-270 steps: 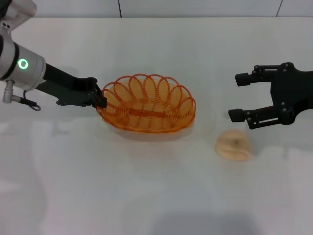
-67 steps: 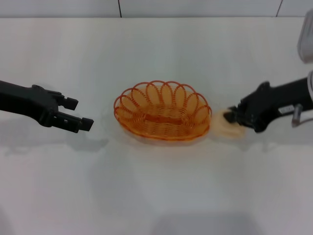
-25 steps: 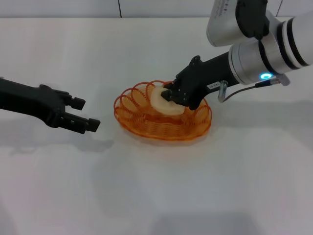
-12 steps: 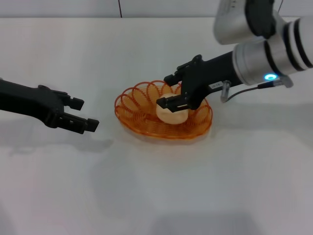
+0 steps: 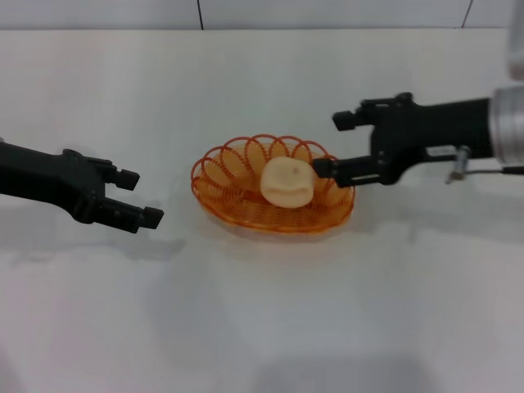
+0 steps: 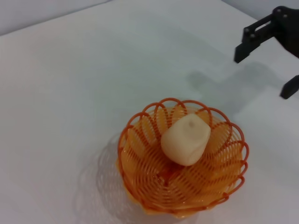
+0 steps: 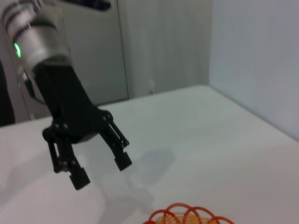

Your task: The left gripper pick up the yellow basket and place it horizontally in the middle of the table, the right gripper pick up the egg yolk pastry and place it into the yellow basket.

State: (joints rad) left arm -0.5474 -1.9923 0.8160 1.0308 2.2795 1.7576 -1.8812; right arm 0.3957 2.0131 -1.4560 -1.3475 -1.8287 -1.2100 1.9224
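Observation:
The yellow basket [image 5: 273, 195] rests lengthwise at the middle of the white table [image 5: 262, 327], and the egg yolk pastry [image 5: 287, 182] lies inside it. The left wrist view shows the same basket [image 6: 183, 184] holding the pastry [image 6: 186, 139]. My right gripper [image 5: 332, 145] hangs open just right of the basket's rim, holding nothing; it also shows far off in the left wrist view [image 6: 264, 63]. To the basket's left my left gripper [image 5: 141, 196] is open and empty, a short way from it. The right wrist view shows the left gripper [image 7: 100, 170] above a bit of basket rim [image 7: 187, 215].
A wall seam runs along the table's far edge [image 5: 262, 29]. Bare white tabletop surrounds the basket on all sides.
My right gripper has let go of the pastry, which now lies in the basket, and has drawn back to the right. The left gripper has let go of the basket and moved up and away from it.

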